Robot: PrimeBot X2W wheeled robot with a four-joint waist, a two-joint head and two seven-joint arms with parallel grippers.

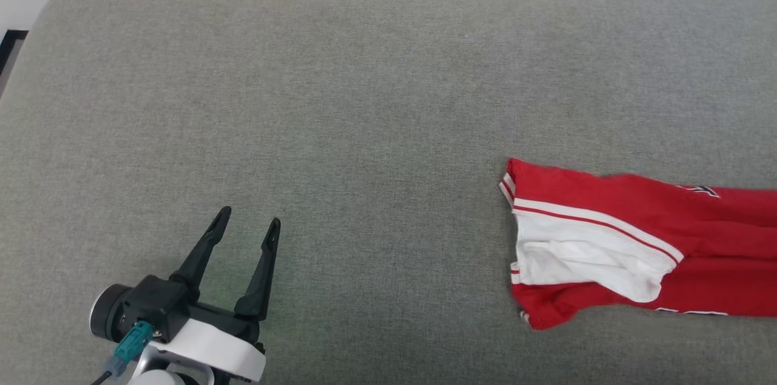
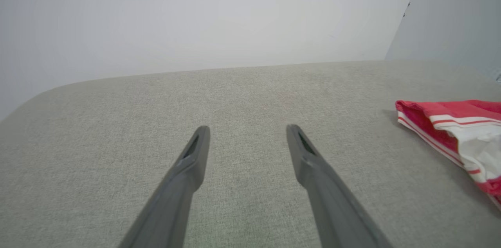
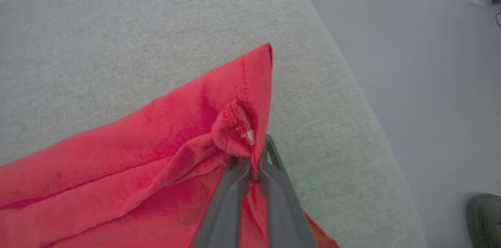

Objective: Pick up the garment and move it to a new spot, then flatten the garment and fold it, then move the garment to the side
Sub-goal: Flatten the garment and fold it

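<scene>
The big grey cushion [image 1: 364, 99] takes nearly all of my head view. The shirt [image 1: 637, 239] lies bunched on its right part, one white sleeve on top, and runs out of the frame at the right. In the right wrist view it is close to the cushion's edge, with the floor [image 3: 430, 83] just beside.

My worry is the grip. The right gripper [image 3: 252, 158] is closed on only a small knot of red hem at a corner. When I lift, I think this thin cloth can slip out, or the shirt can drag over the edge and fall.

The right arm comes in low along the cloth. The left gripper [image 1: 250, 215] sits low at the lower left, well apart from the shirt, jaws wide open and holding nothing.
</scene>
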